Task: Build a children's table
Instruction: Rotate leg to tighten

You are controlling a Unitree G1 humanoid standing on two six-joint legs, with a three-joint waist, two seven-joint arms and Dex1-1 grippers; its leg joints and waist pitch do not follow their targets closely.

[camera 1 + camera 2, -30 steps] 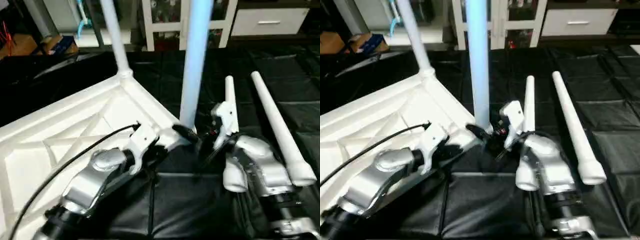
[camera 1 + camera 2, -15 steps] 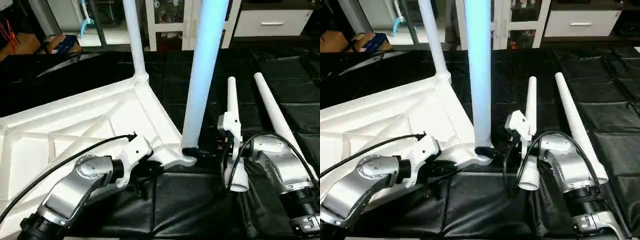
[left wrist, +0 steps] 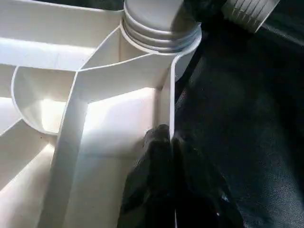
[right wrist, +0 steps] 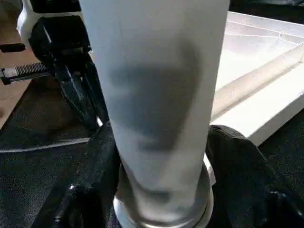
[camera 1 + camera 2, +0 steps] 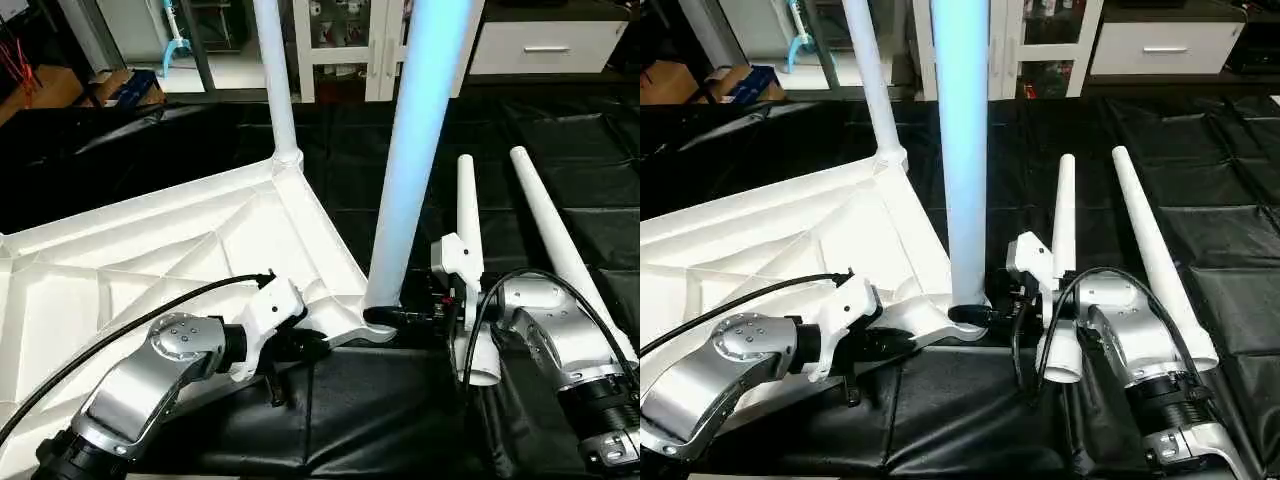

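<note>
The children's table's white tabletop [image 5: 150, 260] lies underside up, ribs showing. Two white legs stand upright in its corner sockets: a far leg [image 5: 275, 80] and a near leg [image 5: 410, 170]. My left gripper [image 3: 173, 142] is shut on the tabletop's thin rim wall just beside the near socket, one black finger [image 3: 159, 142] on each side of the wall. My right gripper [image 5: 970, 315] clasps the base of the near leg, with its fingers [image 4: 95, 166] against both sides. Two loose legs [image 5: 467, 210] [image 5: 555, 240] lie to the right of it.
Everything rests on a black padded mat [image 5: 380, 420]. The wide end of the nearer loose leg lies right beside my right forearm [image 5: 545, 330]. A white cabinet [image 5: 540, 45] and a cardboard box [image 5: 30, 85] stand at the back.
The camera has lifted and shifted. My right gripper's fingers have drawn in around the near leg's base. My left gripper keeps its hold on the rim.
</note>
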